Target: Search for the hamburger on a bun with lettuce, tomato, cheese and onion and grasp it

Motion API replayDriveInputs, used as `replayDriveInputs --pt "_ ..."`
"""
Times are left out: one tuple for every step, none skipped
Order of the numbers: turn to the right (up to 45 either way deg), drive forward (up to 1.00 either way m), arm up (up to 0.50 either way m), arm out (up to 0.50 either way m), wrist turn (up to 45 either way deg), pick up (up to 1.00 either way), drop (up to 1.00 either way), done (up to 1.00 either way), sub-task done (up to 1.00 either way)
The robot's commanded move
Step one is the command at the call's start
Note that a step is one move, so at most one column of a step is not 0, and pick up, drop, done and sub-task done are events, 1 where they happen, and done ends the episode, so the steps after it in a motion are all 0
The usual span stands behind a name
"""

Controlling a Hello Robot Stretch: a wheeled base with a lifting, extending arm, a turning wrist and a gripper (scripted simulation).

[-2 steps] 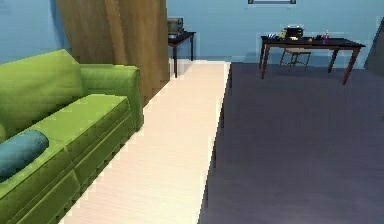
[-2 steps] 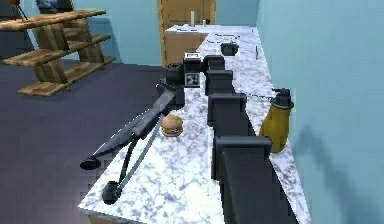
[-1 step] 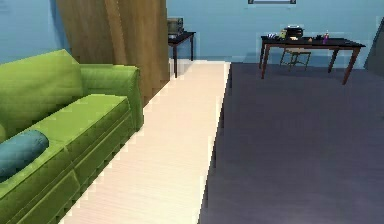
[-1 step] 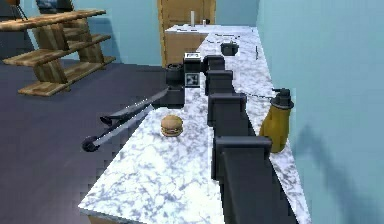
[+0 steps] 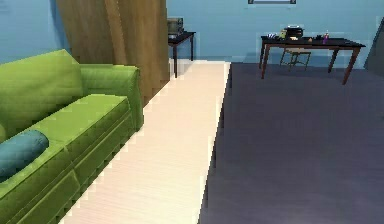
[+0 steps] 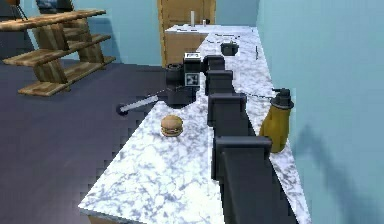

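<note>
A hamburger with a tan bun lies on the white marble counter in the arm side view. The dark arm reaches up the counter just to the burger's right. The gripper has its dark body above the burger, and its thin fingers point left past the counter's edge. Only dark floor and the counter's rim lie behind the fingers' far end, so the gripper holds nothing.
A brown-yellow bottle stands on the counter right of the arm, and small items sit at its far end before a wooden door. Wooden shelves stand at upper left. The forward view has a green sofa, a dark side table and a dark table.
</note>
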Motion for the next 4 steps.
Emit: replayDriveInputs --pt "0.0 0.00 0.00 0.00 33.0 0.00 0.00 0.00 0.00" --pt "0.0 0.00 -0.12 0.00 0.0 0.00 0.00 0.00 0.00" --pt "0.0 0.00 0.00 0.00 0.0 1.00 0.00 0.00 0.00" --pt "0.0 0.00 0.10 0.00 0.0 0.00 0.00 0.00 0.00"
